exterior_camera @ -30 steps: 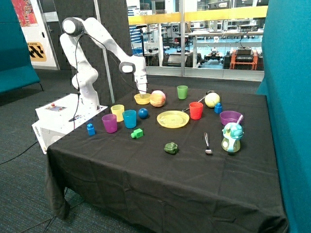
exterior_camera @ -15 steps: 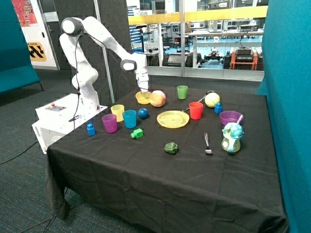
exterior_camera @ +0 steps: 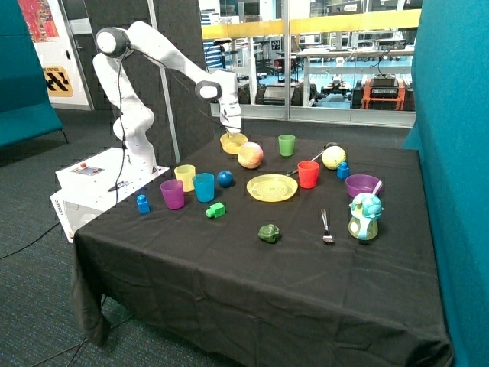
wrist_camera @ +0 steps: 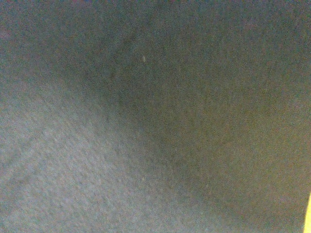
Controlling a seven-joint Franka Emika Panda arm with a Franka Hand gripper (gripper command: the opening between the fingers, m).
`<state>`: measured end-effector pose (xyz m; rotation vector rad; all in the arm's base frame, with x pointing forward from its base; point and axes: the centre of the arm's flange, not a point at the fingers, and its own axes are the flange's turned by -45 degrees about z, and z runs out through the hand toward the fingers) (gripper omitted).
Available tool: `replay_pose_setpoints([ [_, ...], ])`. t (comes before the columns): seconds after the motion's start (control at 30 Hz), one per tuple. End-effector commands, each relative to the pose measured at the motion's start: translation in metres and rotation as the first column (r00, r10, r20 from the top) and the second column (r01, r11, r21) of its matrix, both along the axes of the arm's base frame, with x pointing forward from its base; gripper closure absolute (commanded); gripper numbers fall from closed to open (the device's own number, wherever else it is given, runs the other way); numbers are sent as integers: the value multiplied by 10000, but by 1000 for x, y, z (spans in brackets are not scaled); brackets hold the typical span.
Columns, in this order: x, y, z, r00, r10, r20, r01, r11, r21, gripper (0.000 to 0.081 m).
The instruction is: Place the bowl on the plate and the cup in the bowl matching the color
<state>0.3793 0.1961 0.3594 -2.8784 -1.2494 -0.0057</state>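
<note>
The yellow bowl (exterior_camera: 233, 142) hangs a little above the black cloth at the back of the table, just beside a peach-coloured ball (exterior_camera: 250, 155). My gripper (exterior_camera: 231, 133) is at its rim and is shut on it. In the wrist view only dark cloth shows, with a yellow sliver (wrist_camera: 308, 213) at the edge. The yellow plate (exterior_camera: 272, 187) lies flat near the table's middle, in front of the ball. The yellow cup (exterior_camera: 185, 177) stands upright toward the robot's base, behind a purple cup (exterior_camera: 173, 193) and a blue cup (exterior_camera: 203, 186).
A blue ball (exterior_camera: 225, 178) sits between the cups and the plate. A red cup (exterior_camera: 308, 173), green cup (exterior_camera: 286, 144), pale ball (exterior_camera: 333, 157) and purple bowl (exterior_camera: 363, 185) stand beyond the plate. A green block (exterior_camera: 216, 209), green pepper (exterior_camera: 268, 233), fork (exterior_camera: 326, 225) and toy bottle (exterior_camera: 365, 216) lie nearer the front.
The gripper has risen and shifted toward the green cup, carrying the yellow bowl up off the cloth. The peach-coloured ball has shifted slightly; everything else on the table has stayed put.
</note>
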Motion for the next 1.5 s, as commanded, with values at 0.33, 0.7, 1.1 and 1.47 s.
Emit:
replay_pose_setpoints([
  [0.33, 69, 25, 69, 9994, 348, -18, -348, 9994, -48, 808],
  [0.7, 123, -8, 89, 9904, -1381, -18, 1381, 9904, -48, 738],
  [1.1, 175, -71, 81, 9237, -3831, -18, 3831, 9237, -48, 808],
  [1.47, 209, -124, 64, 8493, -5278, -18, 5278, 8493, -48, 808],
])
